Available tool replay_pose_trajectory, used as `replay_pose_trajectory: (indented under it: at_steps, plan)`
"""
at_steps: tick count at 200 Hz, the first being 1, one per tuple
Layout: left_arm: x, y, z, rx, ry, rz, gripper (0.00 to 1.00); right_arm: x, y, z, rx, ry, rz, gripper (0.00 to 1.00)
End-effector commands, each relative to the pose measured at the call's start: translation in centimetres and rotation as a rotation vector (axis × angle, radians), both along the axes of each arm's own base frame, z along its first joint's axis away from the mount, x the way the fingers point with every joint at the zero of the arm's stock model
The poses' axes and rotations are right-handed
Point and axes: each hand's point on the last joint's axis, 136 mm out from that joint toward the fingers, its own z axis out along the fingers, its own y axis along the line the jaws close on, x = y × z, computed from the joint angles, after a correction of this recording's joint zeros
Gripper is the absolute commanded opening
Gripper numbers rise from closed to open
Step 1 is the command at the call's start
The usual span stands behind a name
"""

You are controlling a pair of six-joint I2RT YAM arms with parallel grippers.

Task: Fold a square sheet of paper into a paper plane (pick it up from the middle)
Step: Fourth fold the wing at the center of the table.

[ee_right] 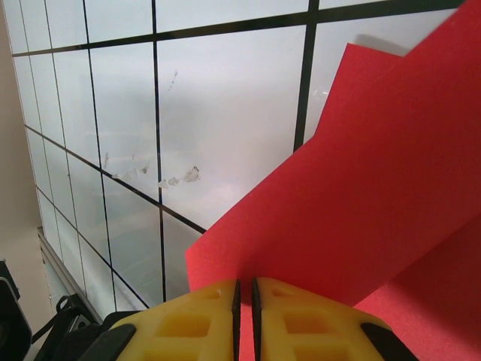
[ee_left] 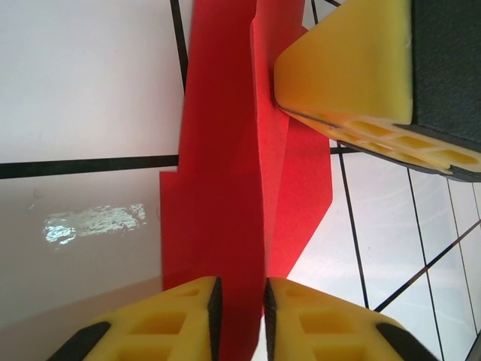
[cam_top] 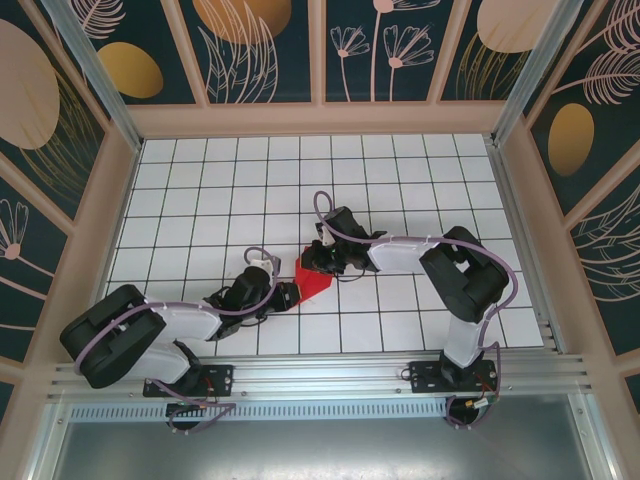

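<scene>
Starting at the left gripper (ee_left: 240, 312): the jaws are kept down to a narrow slot and the red sheet of paper (ee_left: 218, 195) is caught standing on edge in that slot, so it looks like a light pinch, though how tight can't really be told. From there the sheet's long axis is seen running pretty much straight away from those jaws, with a crease line going up the middle. At the sheet's far end a yellow fingertip (ee_left: 353, 68) of the other arm is pressed against it. The right gripper (ee_right: 245, 301) is nearly closed too, with an edge of the sheet clamped in a hairline gap and the rest fanned out ahead and to its right. So the sheet is strung between the two grippers, left one at its near-left end and right one at its far-right side. It's held tilted up rather than laid flat on the white gridded table (ee_right: 225, 113) below it. Neither arm can be called nearer, since both are already on it. The next fold is probably decided by that shared axis: if one end gets pulled off line, the crease is likely skewed. Count: one sheet, partly folded, and two grippers.
</scene>
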Motion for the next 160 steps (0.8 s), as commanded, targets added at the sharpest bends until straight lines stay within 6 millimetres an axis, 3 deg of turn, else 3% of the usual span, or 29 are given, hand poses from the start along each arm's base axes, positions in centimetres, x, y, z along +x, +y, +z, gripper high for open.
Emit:
replay_pose_trajectory:
  at_steps: [1, 87, 160]
  plan:
    - [0.0, 0.7, -0.4, 0.037, -0.01, 0.0, 0.2, 0.8, 0.6, 0.5, 0.008, -0.024, 0.0, 0.16]
    - [-0.3, 0.7, -1.1, 0.058, 0.001, -0.022, 0.0, 0.8, 0.6, 0.2, -0.002, -0.019, -0.005, 0.16]
    - [-0.5, -0.3, -0.7, -0.057, 0.034, -0.077, 0.0, 1.1, 0.0, 1.7, -0.012, -0.058, -0.017, 0.18]
